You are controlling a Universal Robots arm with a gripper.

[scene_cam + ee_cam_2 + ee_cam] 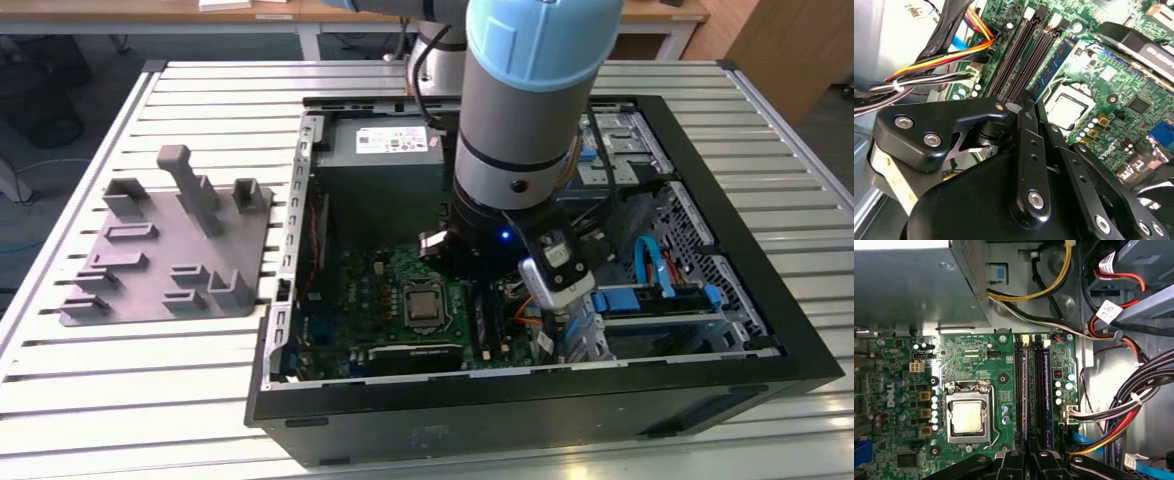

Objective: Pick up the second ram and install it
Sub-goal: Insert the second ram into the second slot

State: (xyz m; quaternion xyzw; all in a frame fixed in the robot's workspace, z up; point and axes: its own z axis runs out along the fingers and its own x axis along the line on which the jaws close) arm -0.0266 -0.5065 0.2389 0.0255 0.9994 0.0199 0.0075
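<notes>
The arm reaches down into the open computer case (302, 300). My gripper (1029, 100) hangs just above the near end of the black memory slots (1035, 390), its black fingers (1013, 462) drawn together on the edge of a thin ram stick. The dark blue ram stick (1056, 62) with pale print is held edge-up above the slots. It appears as a thin line (1025, 390) in the first wrist view, in line with the gripper. I take it for the second ram. The grey holder (160, 270) on the table carries no stick.
Bundles of coloured cables (1114, 410) run beside the slots, on the side away from the processor. The grey power-supply box (380, 145) fills the case's far end. Drive bays with blue cables (654, 290) sit at the exterior view's right. The case stands on a slatted table (80, 400).
</notes>
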